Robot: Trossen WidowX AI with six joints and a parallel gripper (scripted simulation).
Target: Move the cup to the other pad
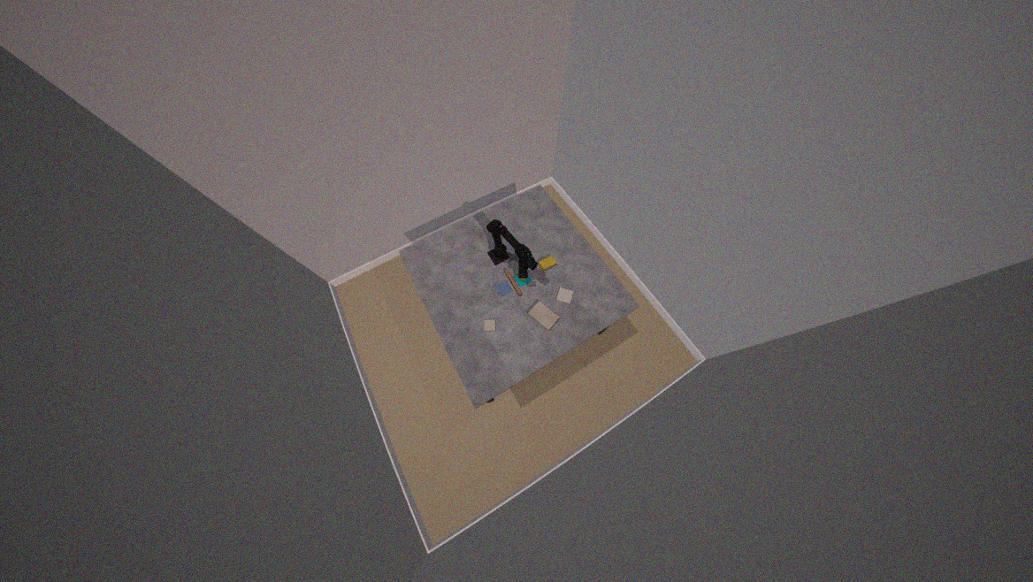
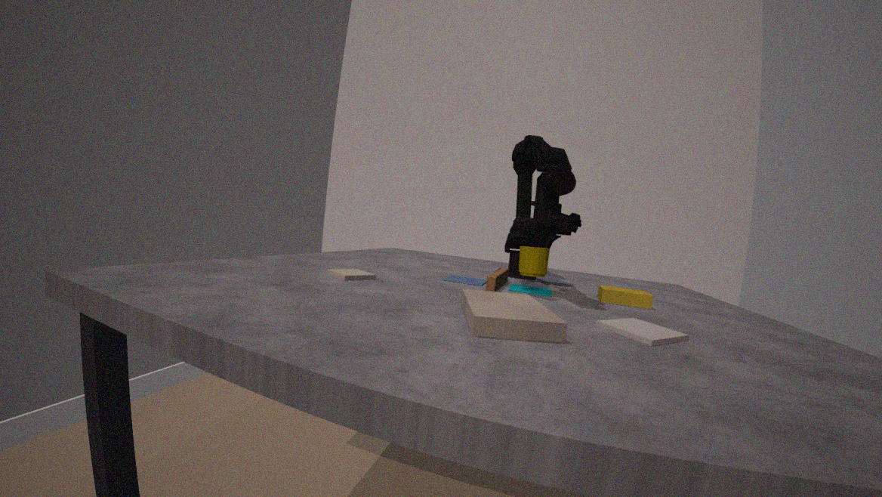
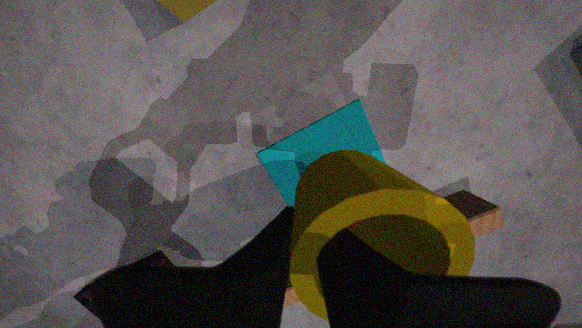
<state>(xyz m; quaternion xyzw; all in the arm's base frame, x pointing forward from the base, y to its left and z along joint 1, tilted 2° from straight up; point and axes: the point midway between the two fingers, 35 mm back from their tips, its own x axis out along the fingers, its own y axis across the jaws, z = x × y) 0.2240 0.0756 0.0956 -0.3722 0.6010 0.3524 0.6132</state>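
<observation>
Over the table [image 2: 308,321], claw [image 2: 531,251] grips upright cup [image 2: 533,261].

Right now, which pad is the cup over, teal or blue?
The teal pad: the yellow cup, held in the gripper, hangs just above it. The blue pad lies beyond the wooden bar.

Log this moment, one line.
phase: carry | gripper: shut on yellow cup | cup: upright, above teal pad | released: no
</observation>
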